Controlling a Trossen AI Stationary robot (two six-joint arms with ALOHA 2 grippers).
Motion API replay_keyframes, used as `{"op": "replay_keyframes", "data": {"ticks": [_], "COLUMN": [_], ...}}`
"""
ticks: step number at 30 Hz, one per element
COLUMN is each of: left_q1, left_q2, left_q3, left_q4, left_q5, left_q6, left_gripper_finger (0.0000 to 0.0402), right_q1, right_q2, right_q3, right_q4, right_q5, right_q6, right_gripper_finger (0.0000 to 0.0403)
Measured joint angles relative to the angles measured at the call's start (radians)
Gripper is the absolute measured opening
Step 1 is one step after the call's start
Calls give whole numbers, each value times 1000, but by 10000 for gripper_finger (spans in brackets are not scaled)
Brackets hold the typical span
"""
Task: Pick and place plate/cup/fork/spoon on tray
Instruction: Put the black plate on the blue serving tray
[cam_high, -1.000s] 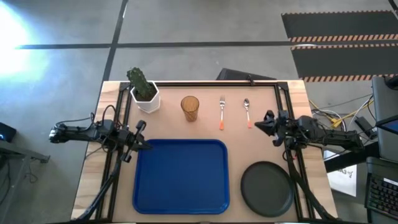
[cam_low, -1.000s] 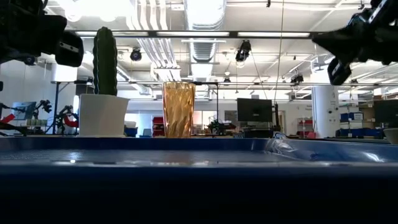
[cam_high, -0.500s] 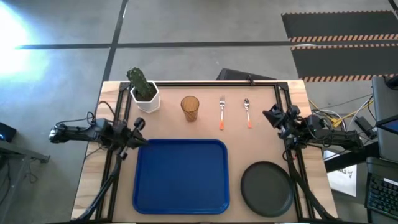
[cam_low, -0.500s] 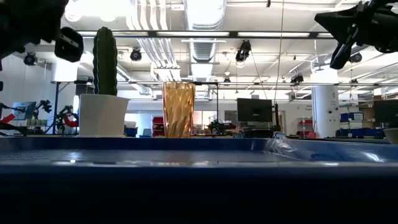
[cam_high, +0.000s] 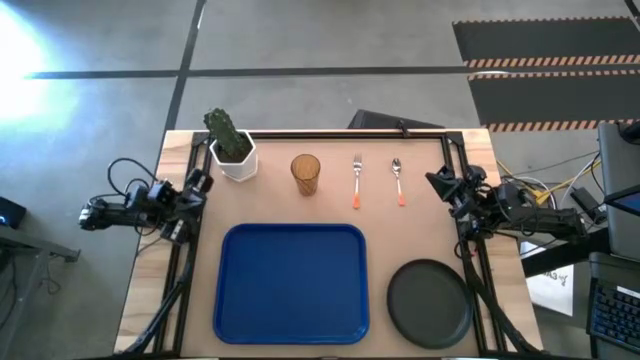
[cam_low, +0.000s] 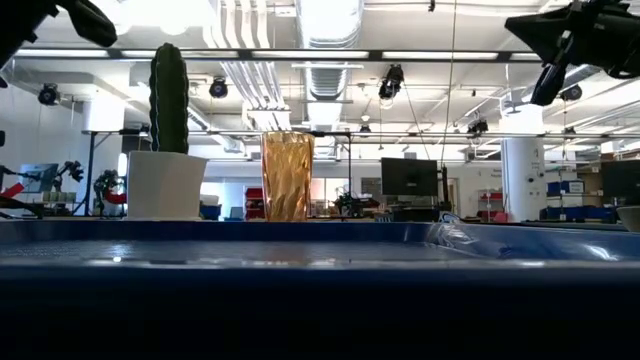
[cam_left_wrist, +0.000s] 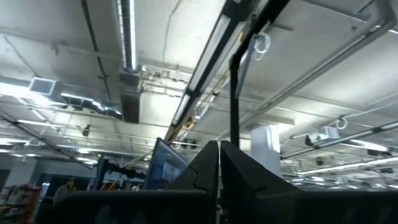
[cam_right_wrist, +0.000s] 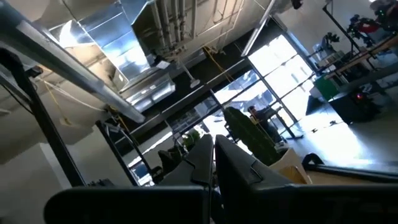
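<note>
With both the left gripper (cam_high: 197, 183) and right gripper (cam_high: 437, 183) pinched together and empty at the table's edges, the plate (cam_high: 430, 303), probably stiff and slick, lay beside the tray (cam_high: 290, 283), best gripped by its raised rim.

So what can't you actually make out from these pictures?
- Low view: the fork, spoon and most of the plate are hidden behind the near rim of the blue tray.
- Left wrist view: aimed at the ceiling, so the table doesn't show; only the left end effector, fingers together.
- Right wrist view: cup is out of frame; right end effector fills the bottom.
</note>
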Motion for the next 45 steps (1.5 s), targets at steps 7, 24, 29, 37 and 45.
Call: {"op": "replay_keyframes", "data": {"ticks": [7,24,29,37,45], "left_q1": [0,0,0,0,0], "left_q2": [29,55,54,46,45], "left_q3": [37,236,252,252,250], "left_q4": [-3,-251,-290,-315,-315], "left_q5": [-104,-131,-132,-133,-133], "left_q6": [60,106,105,103,103], "left_gripper_finger": [0,0,0,0,0], "right_q1": [0,2,3,74,288], "right_q2": [152,1149,1317,1417,1332], "right_q3": [261,1517,1543,1454,1279], "right_q4": [-29,-1980,-1985,-2023,-2019], "right_q5": [-130,-61,-186,-296,-409], "right_q6": [-131,15,5,68,328], "right_gripper_finger": [9,48,98,153,153]}}
